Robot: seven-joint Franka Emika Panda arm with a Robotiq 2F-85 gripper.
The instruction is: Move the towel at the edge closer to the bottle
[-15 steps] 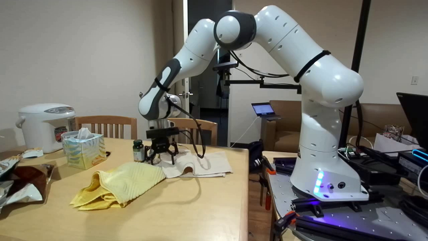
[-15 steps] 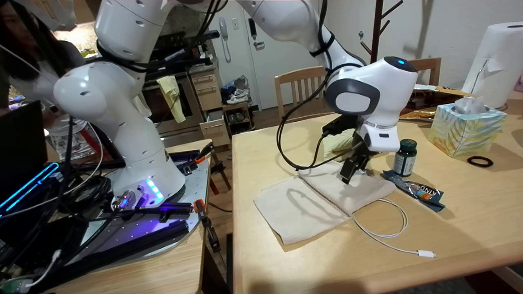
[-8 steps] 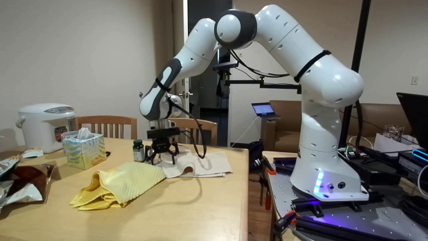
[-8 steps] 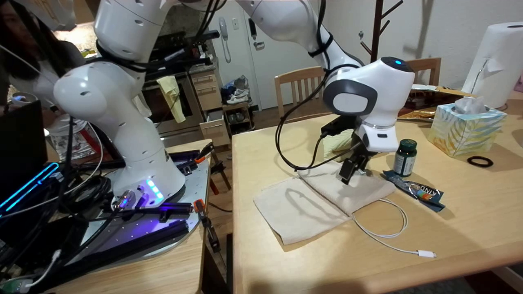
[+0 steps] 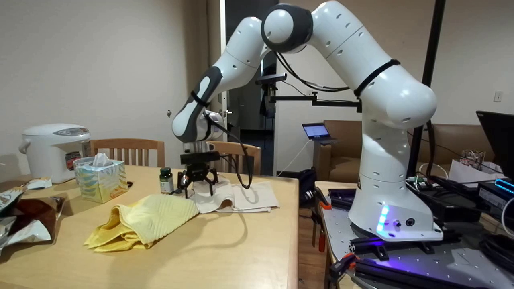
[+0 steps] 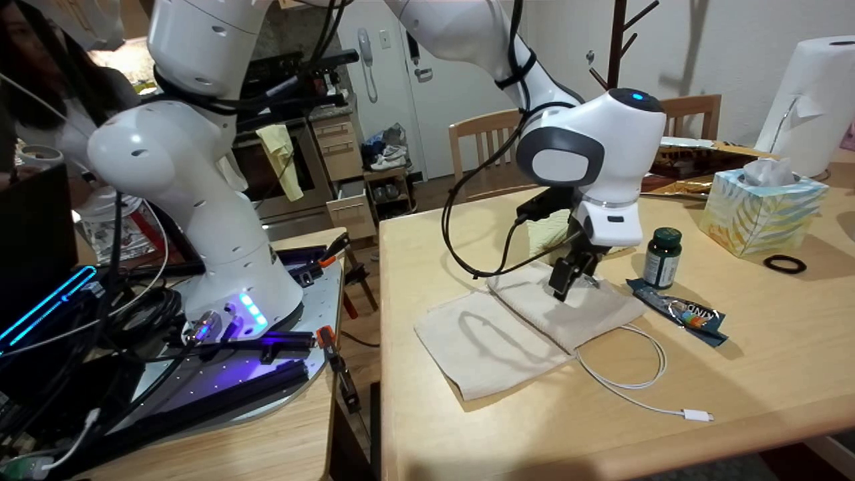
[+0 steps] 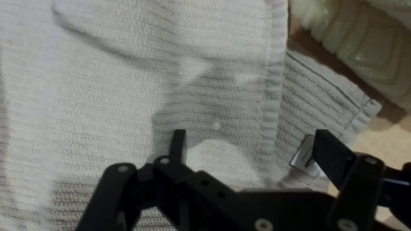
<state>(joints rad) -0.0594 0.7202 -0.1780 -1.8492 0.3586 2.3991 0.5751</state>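
Note:
The off-white towel (image 5: 257, 196) lies folded on the table, one part doubled over the other, in both exterior views. Its ribbed weave (image 7: 96, 112) fills most of the wrist view, with a small tag near one finger. Just past the towel's far end stands the small dark bottle (image 6: 662, 259) with a green cap, upright; the wrist view does not include it. Over the folded end of the towel, close to the bottle, hangs my gripper (image 5: 199, 195), pointing down. Its fingers (image 7: 332, 157) are wide apart with no cloth pinched between them. Whether the tips touch the cloth, I cannot tell.
A yellow cloth (image 5: 148, 218) lies beside the towel. Near the bottle are a blue snack wrapper (image 6: 678, 310), a white cable (image 6: 658, 374) and a tissue box (image 5: 102, 180). Snack bags (image 5: 38, 220) and a white appliance (image 5: 54, 152) are farther off.
My gripper has shifted slightly back toward the robot's base, away from the bottle, and risen a little. Towel and bottle stay where they were, and the fingers remain apart.

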